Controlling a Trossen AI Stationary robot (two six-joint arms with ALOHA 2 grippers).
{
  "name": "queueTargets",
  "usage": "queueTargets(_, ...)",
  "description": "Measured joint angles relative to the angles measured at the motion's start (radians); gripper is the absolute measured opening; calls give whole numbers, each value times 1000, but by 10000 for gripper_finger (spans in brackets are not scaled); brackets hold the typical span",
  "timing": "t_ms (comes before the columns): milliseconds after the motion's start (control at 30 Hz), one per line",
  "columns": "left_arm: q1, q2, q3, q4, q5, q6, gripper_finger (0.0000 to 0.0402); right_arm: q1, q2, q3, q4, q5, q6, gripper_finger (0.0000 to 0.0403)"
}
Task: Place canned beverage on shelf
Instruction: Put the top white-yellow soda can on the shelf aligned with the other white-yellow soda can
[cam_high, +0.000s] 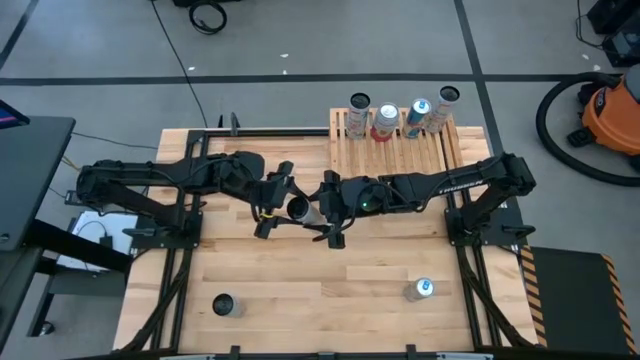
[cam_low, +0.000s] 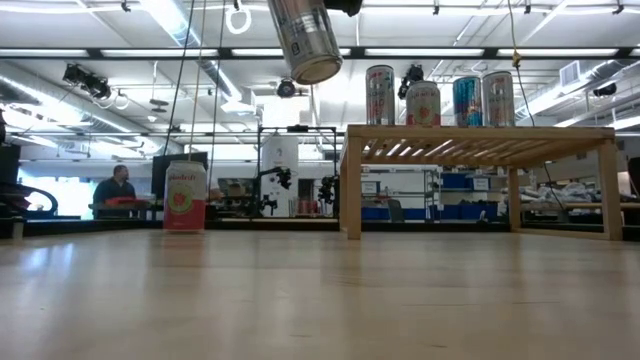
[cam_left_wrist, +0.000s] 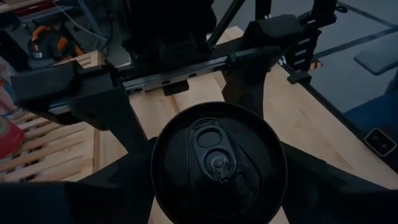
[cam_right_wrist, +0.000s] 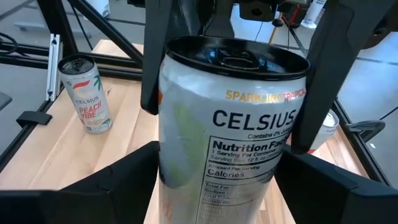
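A silver Celsius can is held in the air over the middle of the bench, between the two arms. In the low view it hangs near the top of the picture, tilted, long axis leaning off vertical, with one flat end facing down and toward the camera.

The left hand and the right hand meet at the can from opposite sides. The right wrist view shows the can between the right hand's dark fingers, which flank its sides at a fairly wide spread, while the left hand's fingers run along the can's sides from beyond. Whether those touch the can, and which hand carries its weight, cannot be told. The left wrist view looks straight onto the can's pull-tab end, so the can's long axis points along the left hand.

The shelf stands at the far edge of the bench, just behind the right arm. Four cans stand upright in a row along its far side; its near slats are bare.

An upright can stands near the front right of the bench, and a dark-topped can near the front left. Only the low view shows the space under the shelf and a person seated far behind.
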Motion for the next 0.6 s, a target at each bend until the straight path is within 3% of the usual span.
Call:
queueTargets(333, 1, 0, 0, 18, 0, 3, 274, 0, 0, 1, -1, 0, -11, 272)
queueTargets(600, 1, 2, 0, 33, 0, 18, 275, 2, -1, 2, -16, 31, -19, 268)
